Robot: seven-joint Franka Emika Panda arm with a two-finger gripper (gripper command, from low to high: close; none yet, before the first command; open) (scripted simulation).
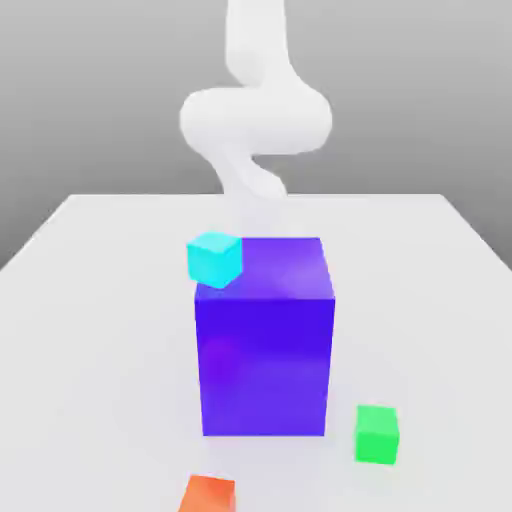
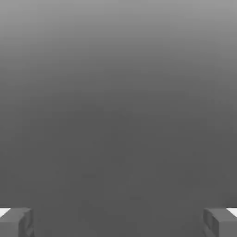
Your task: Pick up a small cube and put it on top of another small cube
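A pale grey counter (image 1: 90,300) carries a tall blue-violet block (image 1: 266,370) at its middle. A green cube (image 1: 377,434) rests just beside the block on the exterior view's right. An orange cube (image 1: 208,495) lies at the near edge.

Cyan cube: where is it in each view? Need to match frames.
Exterior view: cyan cube sits at the blue block's top corner, on the exterior view's left; I cannot tell if it rests on the block.
Hand view: I see the open end effector, its fingers wide apart, in front of plain grey.
Shared landmark: the grey backdrop, at best; it is featureless, so a weak match.
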